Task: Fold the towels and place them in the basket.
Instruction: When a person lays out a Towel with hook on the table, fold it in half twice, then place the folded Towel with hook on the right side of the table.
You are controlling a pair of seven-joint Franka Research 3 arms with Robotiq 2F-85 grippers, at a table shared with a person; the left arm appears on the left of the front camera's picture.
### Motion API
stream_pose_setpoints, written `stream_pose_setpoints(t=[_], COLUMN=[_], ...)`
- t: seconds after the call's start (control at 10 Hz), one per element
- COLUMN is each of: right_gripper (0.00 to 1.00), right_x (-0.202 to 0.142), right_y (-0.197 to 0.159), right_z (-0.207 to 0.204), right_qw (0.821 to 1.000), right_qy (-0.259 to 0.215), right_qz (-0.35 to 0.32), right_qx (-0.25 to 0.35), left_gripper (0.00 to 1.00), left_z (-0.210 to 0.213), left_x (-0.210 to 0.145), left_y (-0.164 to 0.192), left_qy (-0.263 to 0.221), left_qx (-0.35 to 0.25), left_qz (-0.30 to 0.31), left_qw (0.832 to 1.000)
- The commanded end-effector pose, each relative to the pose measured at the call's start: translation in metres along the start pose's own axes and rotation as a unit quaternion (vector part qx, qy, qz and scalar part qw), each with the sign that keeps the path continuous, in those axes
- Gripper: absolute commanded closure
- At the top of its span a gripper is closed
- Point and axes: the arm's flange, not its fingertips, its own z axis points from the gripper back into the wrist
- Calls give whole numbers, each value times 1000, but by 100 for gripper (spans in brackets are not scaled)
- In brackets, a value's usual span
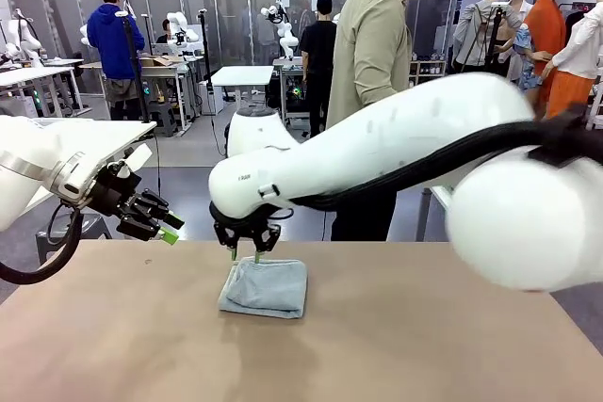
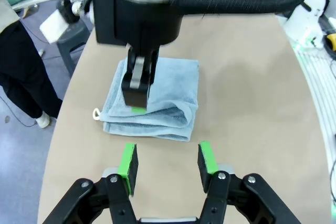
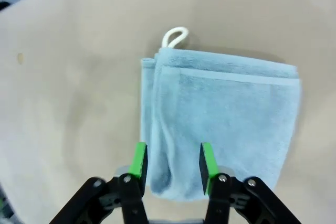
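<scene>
Grey-blue towel [image 1: 266, 287], one, folded; right gripper [image 1: 245, 254] parted just above it; left gripper [image 1: 172, 230] parted, empty.

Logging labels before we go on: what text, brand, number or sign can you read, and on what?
No text can be read.
Small dark mark on the right arm: too small to read.
Towel: plain, with a blank white loop.

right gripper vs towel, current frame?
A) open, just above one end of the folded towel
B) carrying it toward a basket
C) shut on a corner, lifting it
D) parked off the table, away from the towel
A: the right gripper stands with its jaws apart just above one end of the folded towel, which lies flat on the table.
</scene>
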Motion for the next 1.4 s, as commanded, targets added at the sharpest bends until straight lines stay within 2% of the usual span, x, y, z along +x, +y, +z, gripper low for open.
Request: stream_pose_setpoints(t=[0.0, 0.3, 0.5, 0.6, 0.7, 1.3], right_gripper=[49, 49, 49, 49, 49, 49], right_x=[-34, -52, -57, -56, -47, -47], right_y=[-67, -129, -146, -153, -140, -140], right_z=[51, 92, 103, 104, 106, 106], right_qw=[999, 998, 998, 996, 999, 999], right_qy=[-4, -7, -10, -22, -7, -7], right_qz=[51, 61, 58, 84, 53, 53], right_qx=[6, 13, 22, 0, 0, 0], left_gripper=[40, 40, 40, 40, 40, 40], left_z=[1, 1, 1, 1, 1, 1], left_x=[2, 2, 2, 2, 2, 2], left_y=[-1, -1, -1, -1, -1, -1], left_qy=[6, 6, 6, 6, 6, 6], left_qx=[0, 0, 0, 0, 0, 0], left_qz=[4, 4, 4, 4, 4, 4], left_qw=[1000, 1000, 1000, 1000, 1000, 1000])
